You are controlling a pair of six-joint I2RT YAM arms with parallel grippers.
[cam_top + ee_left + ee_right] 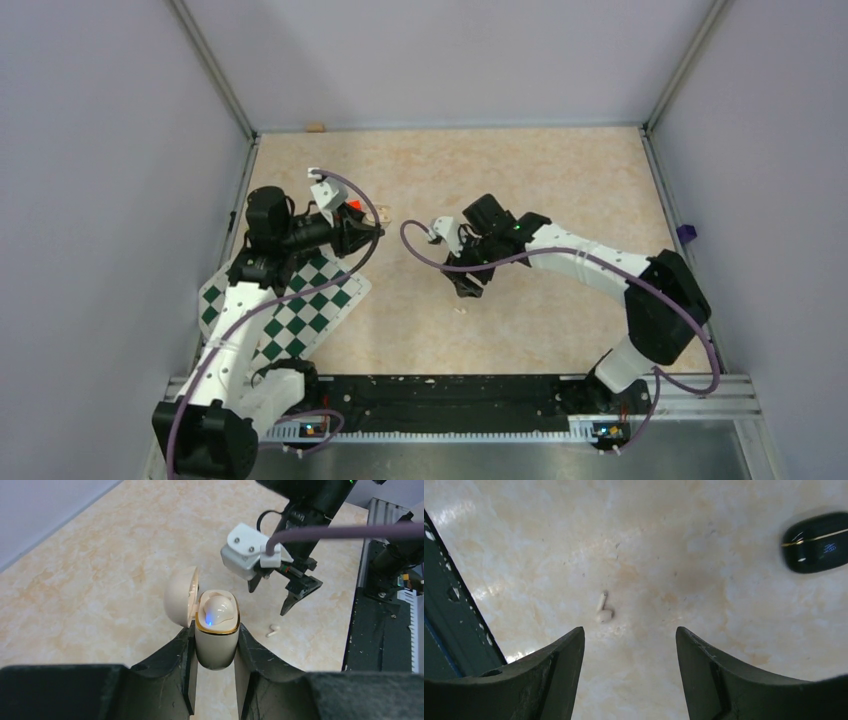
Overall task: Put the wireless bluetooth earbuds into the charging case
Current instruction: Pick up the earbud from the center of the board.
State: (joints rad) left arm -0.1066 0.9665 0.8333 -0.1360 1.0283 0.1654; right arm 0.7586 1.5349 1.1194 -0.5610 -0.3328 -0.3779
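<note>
My left gripper (pixel 216 630) is shut on the cream-white charging case (pixel 216 645) and holds it upright above the table, lid (pixel 181 596) swung open to the left. One white earbud (pixel 218 609) sits in the case with a blue light on. A second small white earbud (pixel 603 611) lies loose on the table; it also shows in the left wrist view (pixel 273 630) and the top view (pixel 462 309). My right gripper (pixel 629 630) is open and empty, hovering just above this earbud (pixel 470 290). No black earbuds show.
A glossy black rounded thing with a gold line (pixel 816 541) lies on the table at the upper right of the right wrist view. A green chequered mat (pixel 300 310) lies under the left arm. A small red block (pixel 352 208) is beside the left wrist.
</note>
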